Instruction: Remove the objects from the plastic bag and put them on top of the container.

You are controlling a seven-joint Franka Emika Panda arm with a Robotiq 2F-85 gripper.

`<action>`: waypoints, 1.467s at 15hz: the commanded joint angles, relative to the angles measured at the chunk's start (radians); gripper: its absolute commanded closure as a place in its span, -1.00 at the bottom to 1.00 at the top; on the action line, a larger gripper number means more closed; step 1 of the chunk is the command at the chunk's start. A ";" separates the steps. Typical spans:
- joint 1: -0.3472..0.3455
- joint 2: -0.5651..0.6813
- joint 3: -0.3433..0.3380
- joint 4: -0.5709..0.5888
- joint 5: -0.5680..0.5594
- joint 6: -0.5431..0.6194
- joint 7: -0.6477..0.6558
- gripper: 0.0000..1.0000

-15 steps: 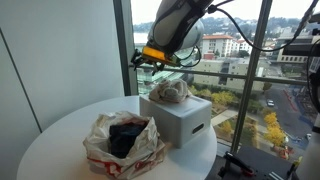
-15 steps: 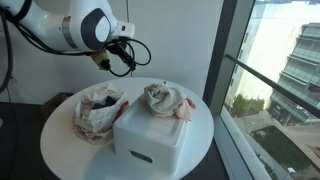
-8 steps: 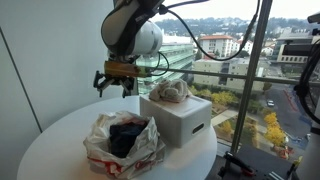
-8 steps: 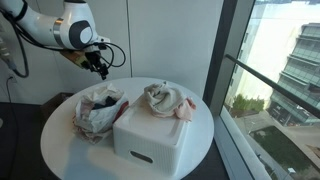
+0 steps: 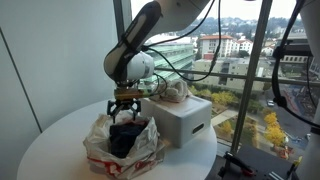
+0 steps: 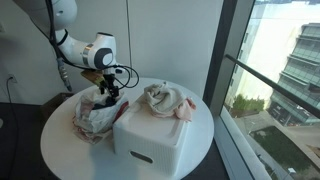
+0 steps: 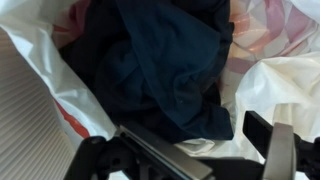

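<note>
Gripper (image 5: pixel 125 104) pointed straight down over the mouth of the plastic bag (image 5: pixel 98 150), jaws spread wide, nothing between them. Wrist view confirms it: both fingers frame the lower edge with open space between, straddling a dark garment (image 7: pixel 165 65). The garment lies crumpled in the bag's hollow, with white and red plastic bunched up round it on all sides. Cannot tell whether the fingertips have touched the fabric yet; they look just above it. Vertical approach makes sense, since the bag walls stand up and slump inward, so the top is the only free way in. Wide jaws suit a soft lump with no clear edge to take. Just beside the bag stands the white container (image 5: pixel 185 125), and a pale cloth bundle (image 5: pixel 170 91) already rests on its lid. Judged from that, one item looks delivered and the dark one remains. Bag and container sit close together on the round white worktop (image 5: pixel 50 150), near the window (image 5: pixel 240 90), which keeps the carry short. Risk: thin plastic getting pinched along with the cloth and the whole bag lifting.
</note>
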 commanded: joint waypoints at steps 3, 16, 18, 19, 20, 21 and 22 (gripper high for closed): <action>0.011 0.001 0.002 -0.016 0.038 -0.099 -0.022 -1.00; 0.158 0.184 -0.109 0.001 -0.180 0.055 0.072 -0.33; 0.174 0.175 -0.112 -0.010 -0.184 0.074 0.085 -0.02; 0.181 0.172 -0.115 -0.013 -0.186 0.078 0.090 0.12; 0.183 0.170 -0.114 -0.015 -0.182 0.077 0.090 0.25; 0.178 0.166 -0.107 -0.017 -0.170 0.075 0.081 0.41; 0.170 0.157 -0.098 -0.022 -0.159 0.070 0.068 0.54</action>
